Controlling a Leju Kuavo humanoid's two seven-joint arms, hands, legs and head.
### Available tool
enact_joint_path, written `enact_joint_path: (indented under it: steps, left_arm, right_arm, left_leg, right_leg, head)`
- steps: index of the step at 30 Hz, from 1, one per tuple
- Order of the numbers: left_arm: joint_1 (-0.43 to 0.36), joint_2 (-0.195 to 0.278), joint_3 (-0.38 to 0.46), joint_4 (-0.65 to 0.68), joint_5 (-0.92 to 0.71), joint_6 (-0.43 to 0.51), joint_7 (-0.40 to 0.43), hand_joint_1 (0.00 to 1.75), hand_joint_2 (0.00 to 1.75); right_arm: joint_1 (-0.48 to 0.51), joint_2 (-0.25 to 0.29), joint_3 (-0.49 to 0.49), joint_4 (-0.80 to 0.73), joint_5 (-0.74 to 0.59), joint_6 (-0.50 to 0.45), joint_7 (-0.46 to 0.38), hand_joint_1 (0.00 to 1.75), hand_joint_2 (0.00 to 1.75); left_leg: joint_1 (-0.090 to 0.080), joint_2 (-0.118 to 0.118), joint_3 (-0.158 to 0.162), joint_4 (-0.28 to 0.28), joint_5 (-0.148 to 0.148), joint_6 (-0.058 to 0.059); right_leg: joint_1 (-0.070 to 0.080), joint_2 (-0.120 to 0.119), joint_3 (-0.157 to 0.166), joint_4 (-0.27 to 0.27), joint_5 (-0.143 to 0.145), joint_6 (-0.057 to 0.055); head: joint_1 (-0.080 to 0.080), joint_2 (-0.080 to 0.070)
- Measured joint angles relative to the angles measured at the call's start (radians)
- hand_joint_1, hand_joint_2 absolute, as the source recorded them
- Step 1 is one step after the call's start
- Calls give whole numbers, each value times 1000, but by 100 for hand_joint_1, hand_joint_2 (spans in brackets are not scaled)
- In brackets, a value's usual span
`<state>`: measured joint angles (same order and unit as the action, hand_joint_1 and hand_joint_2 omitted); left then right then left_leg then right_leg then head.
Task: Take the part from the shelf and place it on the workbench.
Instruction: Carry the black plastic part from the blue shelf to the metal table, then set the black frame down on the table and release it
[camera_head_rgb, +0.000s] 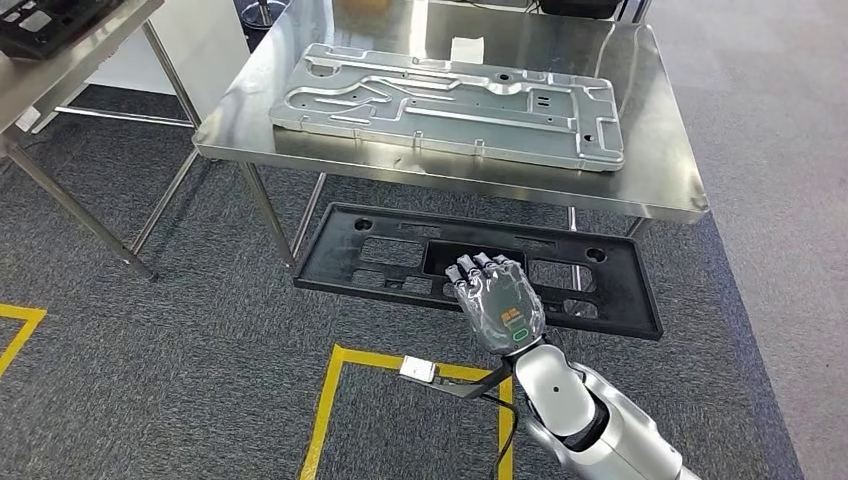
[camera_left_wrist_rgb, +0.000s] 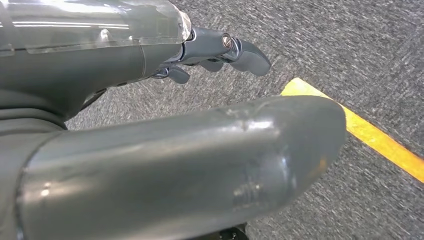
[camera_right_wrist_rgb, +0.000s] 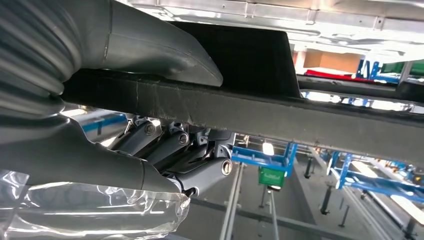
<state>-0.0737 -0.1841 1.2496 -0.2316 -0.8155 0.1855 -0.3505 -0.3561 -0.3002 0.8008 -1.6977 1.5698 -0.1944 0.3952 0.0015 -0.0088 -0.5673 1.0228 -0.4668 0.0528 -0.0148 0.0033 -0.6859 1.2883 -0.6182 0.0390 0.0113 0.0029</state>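
Already our right hand (camera_head_rgb: 497, 300) grips the black frame (camera_head_rgb: 620, 290), held low before the steel surface (camera_head_rgb: 660, 190); lifting it on top remains. Our left hand (camera_left_wrist_rgb: 215, 50) hangs empty, fingers loosely apart.

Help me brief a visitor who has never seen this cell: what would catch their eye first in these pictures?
First, the large silver stamped metal panel lying flat on the steel workbench. Next, the black plastic frame held level in front of and below the bench edge, gripped on its near edge by the right hand, with the thumb on one face and the fingers curled on the other. Yellow floor tape marks the grey carpet beneath.
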Motion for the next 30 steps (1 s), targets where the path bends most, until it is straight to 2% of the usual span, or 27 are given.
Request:
enact_joint_path:
  steps: [1, 2, 4, 5, 6, 9, 11, 12, 14, 15, 16, 17, 19, 20, 21, 23, 25, 26, 27, 29, 30]
  left_arm:
    - [1, 0, 0, 0, 1, 0, 0, 0, 0]
    - [1, 0, 1, 0, 2, 1, 0, 0, 0]
    - [1, -1, 2, 0, 5, 1, 0, 0, 0]
    - [0, -1, 3, 0, 5, 2, 0, 0, 0]
    - [-1, -2, 4, 1, 6, 2, 1, 0, 0]
    - [-2, -1, 6, 1, 6, 3, 1, 0, 0]
    - [-2, 0, 7, 1, 7, 4, 0, 0, 0]
    - [-3, 1, 8, 1, 8, 4, 0, 0, 0]
    - [-3, 1, 10, 1, 8, 4, -1, 0, 0]
    - [-3, 1, 11, 1, 9, 4, -2, 0, 0]
    - [-1, 1, 13, 1, 9, 4, -3, 0, 0]
    - [0, 1, 15, 1, 9, 4, -3, 0, 0]
    - [5, 1, 19, 1, 10, 4, -4, 0, 0]
    - [6, 1, 21, 1, 10, 4, -4, 0, 0]
    - [5, 1, 22, 1, 10, 4, -5, 0, 0]
    - [3, 0, 24, 1, 11, 5, -5, 0, 0]
    - [3, 0, 25, 1, 13, 6, -6, 0, 0]
    - [2, 0, 26, 1, 15, 7, -6, 0, 0]
    - [1, 0, 26, 1, 16, 8, -7, 0, 0]
    - [0, 0, 27, 1, 18, 9, -7, 0, 0]
    - [0, 0, 27, 1, 19, 9, -8, 0, 0]
  right_arm:
    - [-2, -10, 2, -4, 0, 5, 0, 175, 175]
    - [-6, -21, 5, -9, 0, 12, -3, 175, 175]
    - [-18, -41, 7, -20, 0, 23, -20, 175, 175]
    - [-25, -50, 7, -24, 0, 28, -30, 175, 175]
    - [-31, -57, 7, -29, 0, 32, -37, 175, 175]
    - [-43, -72, 6, -43, 0, 36, -43, 175, 175]
    - [-48, -76, 4, -49, 0, 33, -44, 175, 175]
    - [-50, -77, 4, -52, 0, 32, -44, 175, 175]
    - [-50, -78, 4, -55, 0, 28, -41, 175, 175]
    - [-48, -78, 4, -56, 0, 27, -38, 175, 175]
    - [-46, -79, 4, -56, 0, 25, -34, 175, 175]
    - [-44, -79, 4, -56, 0, 23, -30, 175, 175]
    - [-43, -81, 4, -56, 0, 19, -23, 175, 175]
    - [-43, -81, 4, -56, 0, 17, -21, 175, 175]
    - [-43, -82, 4, -57, 0, 16, -20, 175, 175]
    - [-42, -85, 4, -60, 0, 13, -18, 175, 175]
    - [-42, -89, 4, -62, 0, 12, -13, 175, 175]
    - [-42, -91, 4, -63, 0, 10, -10, 175, 175]
    - [-42, -93, 4, -64, 0, 8, -7, 175, 175]
    - [-40, -97, 4, -64, 0, 4, -3, 175, 175]
    - [-37, -99, 4, -64, 0, 3, -2, 175, 175]
  left_leg:
    - [-2, -1, 11, 0, -8, 0]
    - [-4, -2, 24, 0, -17, 0]
    - [-7, -3, 47, 0, -36, -4]
    - [-9, -4, 55, -1, -45, -9]
    - [-10, -5, 62, -3, -52, -14]
    - [-12, -5, 76, 12, -53, -33]
    - [-10, -2, 56, 73, -72, -43]
    - [-6, -1, 26, 127, -94, -47]
    - [2, 1, -56, 241, -145, -59]
    - [6, 1, -87, 270, -158, -64]
    - [9, 2, -105, 269, -151, -67]
    - [11, 3, -106, 231, -122, -69]
    - [12, 5, -87, 109, -18, -67]
    - [10, 6, -77, 59, 21, -63]
    - [8, 6, -73, 31, 47, -58]
    - [4, 6, -67, 17, 51, -42]
    - [6, 4, -50, 5, 49, -28]
    - [7, 3, -39, -2, 46, -21]
    - [8, 3, -29, -7, 40, -15]
    - [6, 1, -13, -10, 25, -9]
    - [5, -1, -2, -10, 15, -8]
  right_leg:
    - [1, 0, -11, -14, 13, -2]
    - [2, 0, -6, -60, 49, -6]
    - [9, -1, 23, -182, 144, -20]
    - [14, -2, 35, -226, 170, -27]
    - [17, -2, 41, -250, 184, -33]
    - [15, 0, 67, -270, 182, -48]
    - [9, -1, 95, -279, 174, -59]
    - [7, -2, 105, -281, 167, -62]
    - [6, -1, 120, -281, 152, -63]
    - [6, 0, 128, -281, 143, -62]
    - [5, 1, 139, -281, 134, -59]
    - [3, 2, 153, -281, 123, -55]
    - [0, 3, 180, -280, 101, -46]
    - [0, 3, 189, -280, 91, -40]
    - [1, 3, 193, -282, 84, -33]
    - [2, 4, 195, -280, 84, -18]
    - [0, 2, 179, -238, 95, -7]
    - [-1, 2, 154, -194, 94, -5]
    - [-2, 1, 118, -137, 84, -3]
    - [-1, 1, 32, -28, 35, -1]
    - [-1, 1, -1, 0, 14, 0]
  head:
    - [0, 0]
    - [0, 0]
    - [-2, 0]
    - [-3, 0]
    - [-4, 0]
    - [-5, 0]
    - [-11, 0]
    - [-14, 0]
    - [-18, 0]
    - [-18, 0]
    - [-18, 0]
    - [-18, 0]
    - [-19, 0]
    - [-20, 0]
    - [-20, 0]
    - [-22, 0]
    - [-20, 0]
    - [-19, 0]
    - [-18, 0]
    - [-17, 0]
    - [-17, 0]
